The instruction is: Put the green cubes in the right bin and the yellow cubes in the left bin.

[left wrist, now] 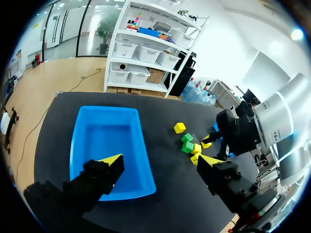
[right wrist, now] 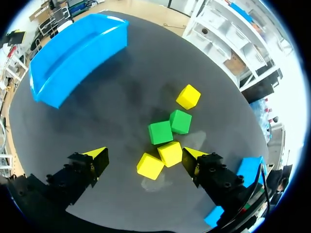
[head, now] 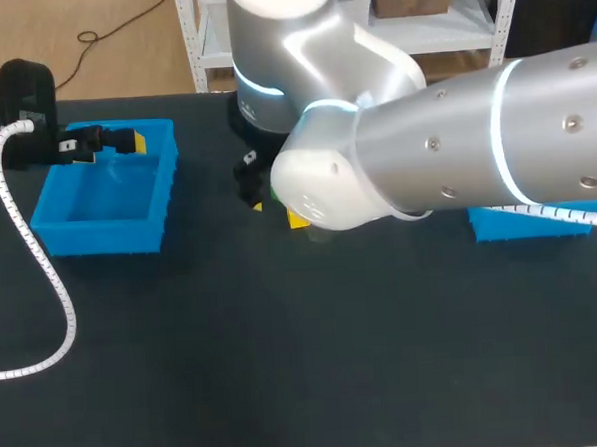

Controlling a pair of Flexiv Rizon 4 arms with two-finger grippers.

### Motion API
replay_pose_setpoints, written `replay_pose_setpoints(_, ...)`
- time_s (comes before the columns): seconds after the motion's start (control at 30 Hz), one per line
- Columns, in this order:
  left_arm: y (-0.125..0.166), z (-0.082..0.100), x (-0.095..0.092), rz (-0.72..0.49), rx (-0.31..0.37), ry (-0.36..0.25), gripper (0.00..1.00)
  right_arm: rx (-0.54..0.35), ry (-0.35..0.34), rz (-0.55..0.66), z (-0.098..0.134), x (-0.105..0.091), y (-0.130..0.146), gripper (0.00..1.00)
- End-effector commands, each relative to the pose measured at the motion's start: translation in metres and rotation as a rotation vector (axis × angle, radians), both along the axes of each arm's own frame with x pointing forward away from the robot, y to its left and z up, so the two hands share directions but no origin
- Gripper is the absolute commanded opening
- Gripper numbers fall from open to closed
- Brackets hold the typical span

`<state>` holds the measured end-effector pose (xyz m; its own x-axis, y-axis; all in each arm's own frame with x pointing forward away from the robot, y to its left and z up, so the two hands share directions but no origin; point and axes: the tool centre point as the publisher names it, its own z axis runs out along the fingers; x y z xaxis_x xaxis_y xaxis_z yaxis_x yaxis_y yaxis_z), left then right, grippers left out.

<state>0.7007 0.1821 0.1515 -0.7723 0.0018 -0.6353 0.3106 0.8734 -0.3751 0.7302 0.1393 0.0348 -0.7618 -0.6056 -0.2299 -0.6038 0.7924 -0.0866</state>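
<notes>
On the black table [head: 286,364] nothing looks sorted yet. The big right arm [head: 475,144] reaches past the middle and covers most of the right bin [head: 524,222], so what that bin holds cannot be told. The left bin [left wrist: 107,141] is bare inside. The left gripper [left wrist: 159,161] hangs over that bin with its jaws wide apart and nothing in them. The right gripper [right wrist: 145,154] hovers above the cluster of cubes, its jaws also spread wide and empty. All five cubes in view lie bunched on the table between the bins: three yellow cubes [right wrist: 170,153] and two green cubes [right wrist: 160,132]. By my reading every one of them is left to move
</notes>
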Motion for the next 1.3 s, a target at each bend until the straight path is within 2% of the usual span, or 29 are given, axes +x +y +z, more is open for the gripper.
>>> replay_pose_setpoints(0.03, 0.002, -0.002, 0.000, -0.006, -0.010, -0.007, 1.00, -0.004, 0.017, -0.006, -0.002, 0.007, 0.004, 1.00)
replay_pose_setpoints(0.37, 0.002, -0.002, 0.000, -0.006, -0.010, -0.007, 1.00, -0.034, -0.023, 0.034, -0.002, 0.011, 0.011, 1.00)
replay_pose_setpoints(0.77, 0.002, -0.002, 0.000, -0.006, -0.010, -0.007, 1.00, -0.035, 0.009, -0.008, -0.008, 0.013, 0.016, 1.00)
replay_pose_setpoints(1.3, 0.002, -0.002, 0.000, -0.006, -0.010, -0.007, 1.00, -0.032, 0.016, -0.040, -0.018, 0.010, 0.013, 1.00)
